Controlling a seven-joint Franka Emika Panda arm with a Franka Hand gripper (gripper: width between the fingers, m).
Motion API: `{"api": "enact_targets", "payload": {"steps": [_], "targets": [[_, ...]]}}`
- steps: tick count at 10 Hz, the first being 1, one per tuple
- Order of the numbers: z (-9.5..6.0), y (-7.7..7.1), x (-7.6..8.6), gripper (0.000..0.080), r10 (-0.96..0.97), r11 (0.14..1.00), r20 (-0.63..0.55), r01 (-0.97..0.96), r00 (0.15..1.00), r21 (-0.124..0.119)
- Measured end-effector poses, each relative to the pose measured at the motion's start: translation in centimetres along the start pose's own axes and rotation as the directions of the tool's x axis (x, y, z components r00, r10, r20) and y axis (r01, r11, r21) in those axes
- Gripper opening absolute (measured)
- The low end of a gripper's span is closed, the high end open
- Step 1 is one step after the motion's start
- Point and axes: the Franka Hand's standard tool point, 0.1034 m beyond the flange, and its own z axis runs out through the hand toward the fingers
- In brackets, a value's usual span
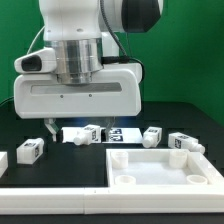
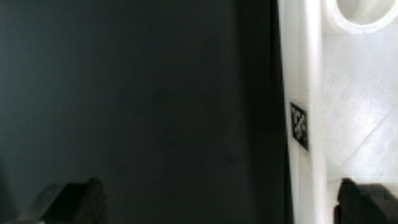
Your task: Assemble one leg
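The large white square plastic tray (image 1: 150,170) with a raised rim lies in front of the fingers and toward the exterior view's right of them. Inside it is only its own bare white floor and the round cups moulded at its corners. In the wrist view the tray's rim (image 2: 347,100) runs just inside one fingertip and carries a small black-and-white tag on its side wall. Four small white oblong plastic blocks with square tags can be counted, plus a fifth white block (image 1: 3,160) cut off by the picture's edge, too partial to name. From the exterior view's left, the outer leg (image 1: 30,150) lies well out from the fingers. The leg (image 1: 86,133) sits closest, on the table just beneath the gripper body. The third leg (image 1: 152,135) and the fourth leg (image 1: 185,143) lie beyond the tray's back rim, well apart from the fingers. The two-finger gripper (image 2: 222,205) hangs low over the black table (image 2: 143,100), its dark fingers (image 2: 80,200) spread wide. They grip nothing, with bare tabletop and the tray's edge between them. Whether the closest leg stands between them in depth cannot be told from the exterior view, though both fingers show clearly.
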Motion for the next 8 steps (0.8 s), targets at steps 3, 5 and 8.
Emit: {"api": "enact_targets", "payload": {"steps": [3, 5, 8], "targets": [[-0.6, 6.5, -4.0, 0.0649, 0.061, 0.997, 0.22, -0.067, 0.974, 0.024], [-1.1, 7.9, -3.9, 0.0649, 0.071, 0.996, 0.33, -0.085, 0.941, 0.027], [-0.7, 8.0, -5.6, 0.0649, 0.06, 0.993, 0.548, -0.106, 0.834, 0.052]]}}
